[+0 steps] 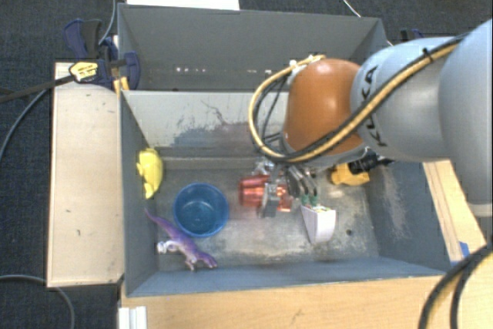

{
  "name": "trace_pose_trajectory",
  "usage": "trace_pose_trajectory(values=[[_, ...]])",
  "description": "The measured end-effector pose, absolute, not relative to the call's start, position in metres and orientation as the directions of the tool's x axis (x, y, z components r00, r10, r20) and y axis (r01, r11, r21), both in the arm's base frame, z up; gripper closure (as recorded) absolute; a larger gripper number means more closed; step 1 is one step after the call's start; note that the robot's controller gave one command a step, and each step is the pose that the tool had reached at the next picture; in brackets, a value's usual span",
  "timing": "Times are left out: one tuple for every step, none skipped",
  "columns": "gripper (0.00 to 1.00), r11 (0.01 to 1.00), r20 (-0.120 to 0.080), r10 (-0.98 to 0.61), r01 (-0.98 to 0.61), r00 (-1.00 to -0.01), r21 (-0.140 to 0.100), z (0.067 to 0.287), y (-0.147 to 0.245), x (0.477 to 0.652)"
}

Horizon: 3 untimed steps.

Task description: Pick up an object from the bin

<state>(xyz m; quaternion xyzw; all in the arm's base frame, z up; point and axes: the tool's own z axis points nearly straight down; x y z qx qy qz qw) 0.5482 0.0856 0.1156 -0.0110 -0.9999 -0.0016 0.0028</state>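
**Grey bin (pixel 231 50) on dark carpet: hand (pixel 275 196) low beside a small red thing (pixel 250 190)**

Dark carpet lies round the metal bin. A blue cup (pixel 200 210) stands upright on the bin's floor, mouth up. Just right of the cup in the camera view lies the red thing, blocky in shape. The hand is down on the side of it away from the cup, touching it or very nearly. Whether the hand is wide or narrow cannot be told, nor whether it holds anything. Further right of the cup lies a white thing (pixel 320 223), and beyond it, nearer the back wall, a yellow-and-black one (pixel 350 176). Up and left of the cup sits a yellow lump (pixel 149 169). Just below the cup sprawls a purple toy lizard (pixel 183 244). The arm's orange cover (pixel 320 108) hangs above the hand.
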Motion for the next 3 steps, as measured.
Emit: trace_pose_trajectory(values=[[1.0, 0.999, -0.013, 0.031, 0.031, -0.999, 0.006, 0.143, 0.082, 0.56], [1.0, 1.0, 0.0, 0.002, 0.002, -1.0, 0.004, 0.273, 0.077, 0.554], [1.0, 1.0, 0.003, 0.002, 0.002, -1.0, 0.004, 0.272, 0.077, 0.553]])
